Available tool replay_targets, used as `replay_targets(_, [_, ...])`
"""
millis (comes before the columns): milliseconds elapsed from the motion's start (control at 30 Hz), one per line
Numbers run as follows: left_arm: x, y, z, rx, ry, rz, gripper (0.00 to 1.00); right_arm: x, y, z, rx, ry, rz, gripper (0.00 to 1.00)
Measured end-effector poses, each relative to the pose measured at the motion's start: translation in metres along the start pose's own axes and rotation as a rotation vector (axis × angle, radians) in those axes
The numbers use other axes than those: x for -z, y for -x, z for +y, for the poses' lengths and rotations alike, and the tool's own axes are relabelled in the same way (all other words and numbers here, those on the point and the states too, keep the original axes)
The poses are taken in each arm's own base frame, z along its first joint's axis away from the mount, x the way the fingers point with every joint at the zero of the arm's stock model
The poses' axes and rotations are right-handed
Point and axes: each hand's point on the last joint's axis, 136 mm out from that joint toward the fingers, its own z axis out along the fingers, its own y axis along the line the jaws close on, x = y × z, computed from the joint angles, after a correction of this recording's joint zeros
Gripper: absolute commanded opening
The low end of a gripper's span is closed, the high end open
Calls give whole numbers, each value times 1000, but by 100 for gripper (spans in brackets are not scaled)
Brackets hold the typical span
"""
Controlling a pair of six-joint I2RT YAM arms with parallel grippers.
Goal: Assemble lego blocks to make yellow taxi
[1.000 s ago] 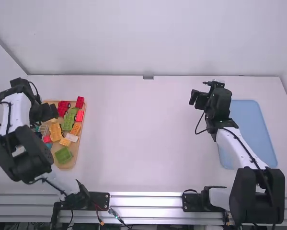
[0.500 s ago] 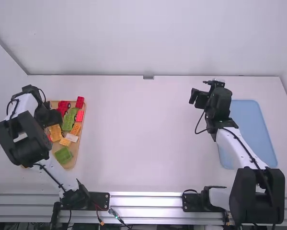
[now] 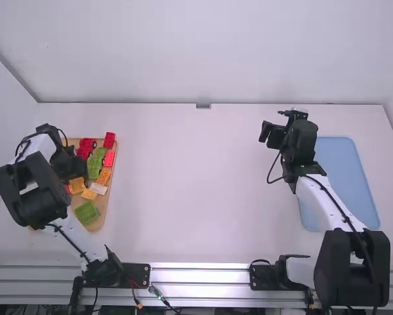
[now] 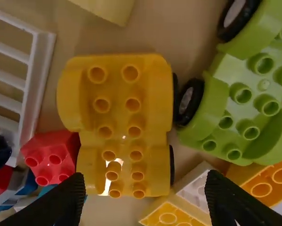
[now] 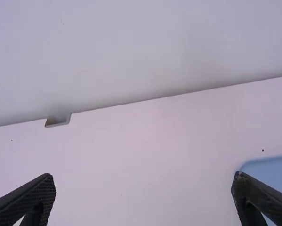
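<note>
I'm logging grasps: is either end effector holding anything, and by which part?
Nothing is held: left end effector and right end effector both stand open.

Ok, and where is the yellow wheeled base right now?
Left wrist view: the yellow wheeled base lies on the tray at the table's left, between a red block and the green wheeled base.

The yellow car base [image 4: 124, 106] seems to be of smooth plastic, with glossy spots; the green car base [image 4: 215, 123] is also smooth plastic. The tray [image 3: 105, 211] looks like wood, the table [image 3: 203, 184] smooth and matt, the rail [image 3: 199, 271] shiny metal.
</note>
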Motion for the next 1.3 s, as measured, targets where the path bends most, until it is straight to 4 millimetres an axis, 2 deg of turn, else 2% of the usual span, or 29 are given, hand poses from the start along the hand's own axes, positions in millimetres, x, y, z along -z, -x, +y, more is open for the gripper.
replay_targets(167, [0,-3,4,16,21,15,77,0,0,0,3,0,0,99])
replay_targets(500, [0,-8,6,28,29,31,81,0,0,0,0,2,0,99])
replay_targets(633, [-2,-7,14,49,31,21,82,0,0,0,3,0,0,99])
replay_targets(767, [-11,-16,25,80,25,33,82,0,0,0,0,1,-2,99])
replay_targets(833, [-15,-19,24,59,-11,33,80,0,2,1,0,7,-8,99])
replay_targets(1100, [-15,-14,12,-30,-68,2,84,0,3,11,3,60,-8,99])
replay_targets(1300, [-16,-13,10,-46,-78,-2,84,0,2,13,1,73,-5,99])
